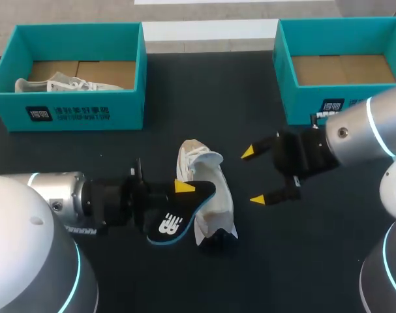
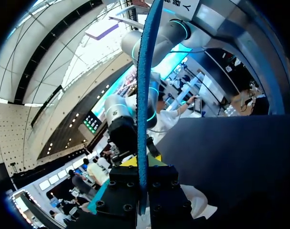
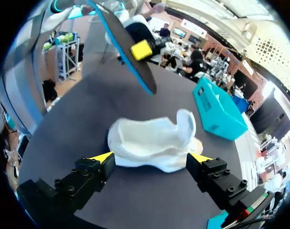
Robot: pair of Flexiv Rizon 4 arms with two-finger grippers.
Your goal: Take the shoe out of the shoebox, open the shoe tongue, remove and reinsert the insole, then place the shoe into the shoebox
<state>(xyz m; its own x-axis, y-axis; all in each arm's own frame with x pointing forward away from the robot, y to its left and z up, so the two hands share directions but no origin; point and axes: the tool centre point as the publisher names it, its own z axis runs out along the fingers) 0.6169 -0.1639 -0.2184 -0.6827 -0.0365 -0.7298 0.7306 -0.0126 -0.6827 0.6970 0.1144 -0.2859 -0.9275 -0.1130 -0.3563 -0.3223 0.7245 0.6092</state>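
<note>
On table (image 1: 302, 261), white shoe (image 1: 216, 195); in left end effector, blue-edged insole (image 1: 171, 227)

You had two teal shoeboxes (image 1: 74, 112) (image 1: 301, 104), two white shoes (image 1: 54, 85) (image 1: 214, 195), one boxed and one out on the counter (image 1: 315, 261), and one dark insole (image 1: 178, 222).

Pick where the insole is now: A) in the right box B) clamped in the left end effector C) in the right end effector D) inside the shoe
B: the left end effector is shut on the insole, held up beside the white shoe.
</note>
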